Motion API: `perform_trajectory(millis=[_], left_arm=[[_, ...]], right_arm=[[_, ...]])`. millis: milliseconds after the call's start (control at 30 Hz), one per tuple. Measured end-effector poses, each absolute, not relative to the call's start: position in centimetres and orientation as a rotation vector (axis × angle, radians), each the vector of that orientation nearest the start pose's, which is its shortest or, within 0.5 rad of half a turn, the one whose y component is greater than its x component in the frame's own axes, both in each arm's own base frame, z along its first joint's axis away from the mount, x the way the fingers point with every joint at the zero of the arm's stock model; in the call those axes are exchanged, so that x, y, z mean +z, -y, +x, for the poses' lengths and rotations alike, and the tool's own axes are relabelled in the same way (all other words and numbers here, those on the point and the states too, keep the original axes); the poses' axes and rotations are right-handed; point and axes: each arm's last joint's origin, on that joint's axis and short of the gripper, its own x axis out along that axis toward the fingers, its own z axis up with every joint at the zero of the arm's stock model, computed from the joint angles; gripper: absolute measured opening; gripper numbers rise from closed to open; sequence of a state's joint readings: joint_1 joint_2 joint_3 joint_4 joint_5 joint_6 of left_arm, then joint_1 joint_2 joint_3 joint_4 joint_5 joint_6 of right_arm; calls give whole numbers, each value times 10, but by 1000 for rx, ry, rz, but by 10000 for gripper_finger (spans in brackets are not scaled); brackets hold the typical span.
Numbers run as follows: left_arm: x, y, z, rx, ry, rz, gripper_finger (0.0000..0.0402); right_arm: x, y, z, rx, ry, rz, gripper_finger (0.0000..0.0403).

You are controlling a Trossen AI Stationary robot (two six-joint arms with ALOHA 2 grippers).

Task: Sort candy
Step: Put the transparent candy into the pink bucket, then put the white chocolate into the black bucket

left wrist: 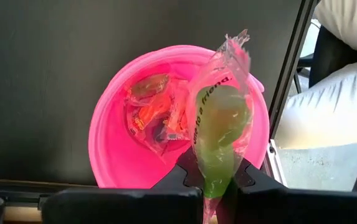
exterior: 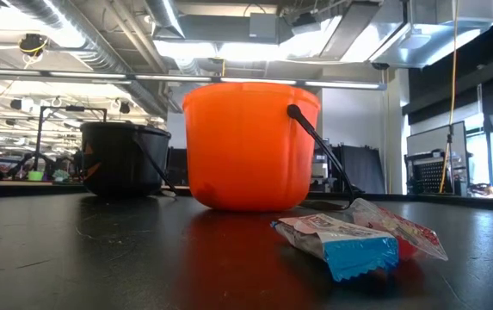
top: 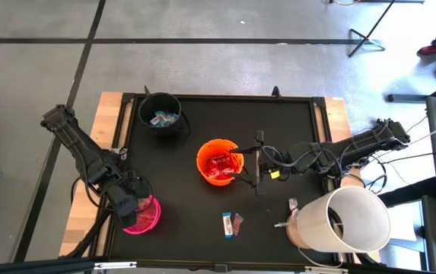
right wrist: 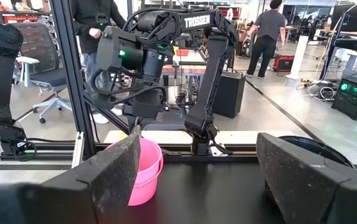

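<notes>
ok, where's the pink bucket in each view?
High: pink bucket at lower left, under the left gripper.
Low: not in it; only the orange and black buckets show.
Left wrist: fills the centre, below the green candy the gripper is shut on.
Right wrist: lower left, partly behind a finger, under the left arm.
Shared landmark: the left arm above the bucket.

White capitals reading "TROSSEN" run along the upper link of the left arm, seen from the right wrist. In the left wrist view, the clear wrapper of the green candy carries dark lettering that reads "...to a friend"; its first letters are unclear. The print on the blue-and-white bar is illegible.
</notes>
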State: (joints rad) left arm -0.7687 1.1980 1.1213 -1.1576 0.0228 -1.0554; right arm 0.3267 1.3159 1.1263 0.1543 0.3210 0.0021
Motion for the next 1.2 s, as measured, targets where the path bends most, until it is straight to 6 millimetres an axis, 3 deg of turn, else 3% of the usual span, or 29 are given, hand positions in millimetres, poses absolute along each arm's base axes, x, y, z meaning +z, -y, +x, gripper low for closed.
perform_trajectory(millis=[467,967,1067,1200], left_arm=[[297,143,138,83,-1411,-444,10],[297,148,132,99,-1426,-487,206],[298,150,133,72,-1423,-496,209],[298,151,135,8,-1393,-435,177]], right_arm=[[368,-88,288,6,-33,-9,319],[368,-88,288,6,-34,-9,319],[368,-88,288,6,-34,-9,319],[368,-88,288,6,-34,-9,319]])
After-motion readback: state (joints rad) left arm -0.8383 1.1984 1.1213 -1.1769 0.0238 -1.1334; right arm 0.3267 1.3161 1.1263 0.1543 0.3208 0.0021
